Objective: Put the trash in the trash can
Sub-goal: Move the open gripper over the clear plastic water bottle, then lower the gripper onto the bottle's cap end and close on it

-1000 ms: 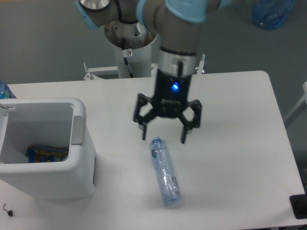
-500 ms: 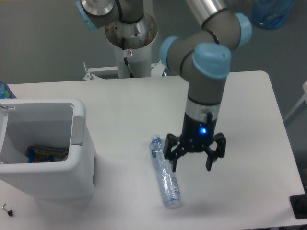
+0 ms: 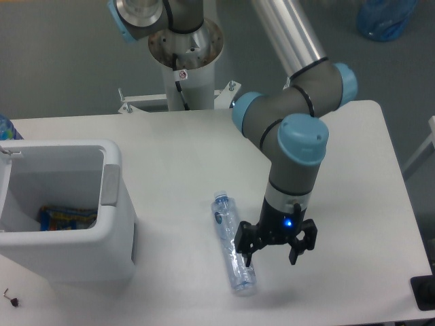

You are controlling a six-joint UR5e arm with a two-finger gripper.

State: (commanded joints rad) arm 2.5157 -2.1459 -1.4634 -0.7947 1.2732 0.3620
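Note:
A crushed clear bottle (image 3: 233,244) with a bluish tint lies on the white table, its cap end pointing toward the back. My gripper (image 3: 272,257) hangs open just to the right of the bottle's lower half, fingers pointing down, with the left finger close beside the bottle and nothing between the fingers. The white trash can (image 3: 115,224) stands at the left edge of the table, open at the top, with a colourful wrapper (image 3: 64,219) lying at its bottom. The grey panel (image 3: 109,184) sits on its right rim.
The arm's base column (image 3: 183,61) rises behind the table's back edge. A blue bag (image 3: 384,19) lies on the floor at the top right. A dark object (image 3: 424,292) sits past the table's right front corner.
The gripper has swung from behind the bottle's cap end to the right and toward the front, dropping lower beside the bottle's lower half. The bottle has not moved.

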